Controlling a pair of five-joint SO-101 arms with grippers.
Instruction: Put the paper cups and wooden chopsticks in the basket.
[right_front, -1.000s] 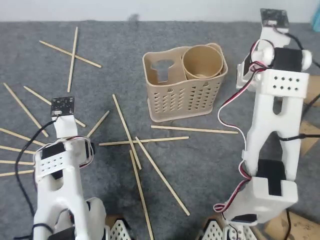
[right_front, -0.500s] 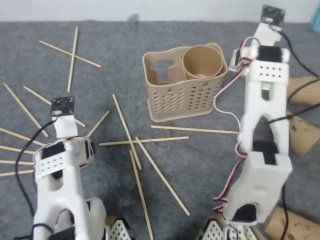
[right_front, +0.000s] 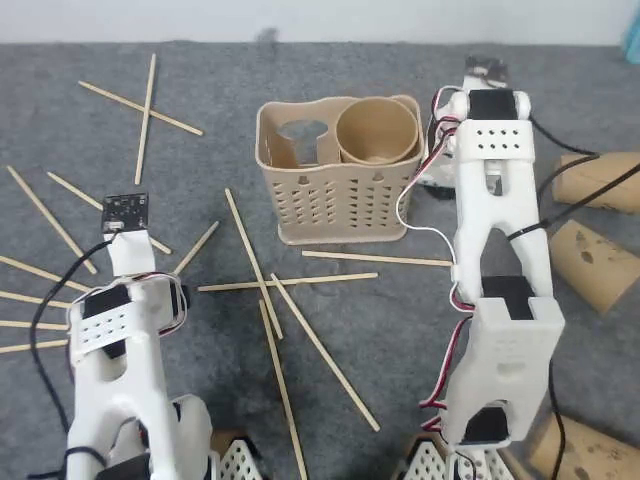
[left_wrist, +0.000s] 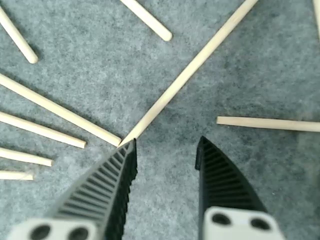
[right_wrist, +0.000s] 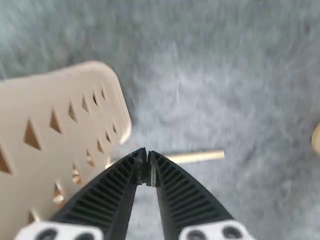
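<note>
- The grey, carpet-like bench (right_front: 400, 60) carried everything.
- The white right arm (right_front: 500, 250) stretched from the 5 o'clock corner up toward 1 o'clock, and its wrist was just beside the basket's 3 o'clock wall. The right jaws were pressed tip to tip with nothing between them. In the right wrist view they hung over the bench close beside the basket's perforated wall (right_wrist: 55, 130).
- The white left arm (right_front: 120, 370) stood at 7 o'clock. The left jaws were parted by a moderate gap and held nothing. They pointed down at bare bench among the sticks, with one tip right at the end of a long chopstick (left_wrist: 190, 72); whether it touched could not be told.
- The beige perforated plastic basket (right_front: 340, 200) stood upright just above the middle of the bench, toward 12 o'clock.
- One tan paper cup (right_front: 377, 130) sat upright inside the basket, in the compartment on its 3 o'clock side.
- Two more tan paper cups (right_front: 600, 180) (right_front: 590, 265) lay on their sides at the 3 o'clock edge, well apart from the basket. Part of another one (right_front: 590, 455) showed at the 5 o'clock corner.
- Pale wooden chopsticks lay loose on the bench:
  - a crossed pair (right_front: 145, 105) at 10 o'clock;
  - a fan of them (right_front: 45, 215) along the 9 o'clock edge;
  - several overlapping (right_front: 255, 265) toward 6 o'clock of the basket;
  - one (right_front: 375, 258) lying flat just at the basket's 6 o'clock side.
</note>
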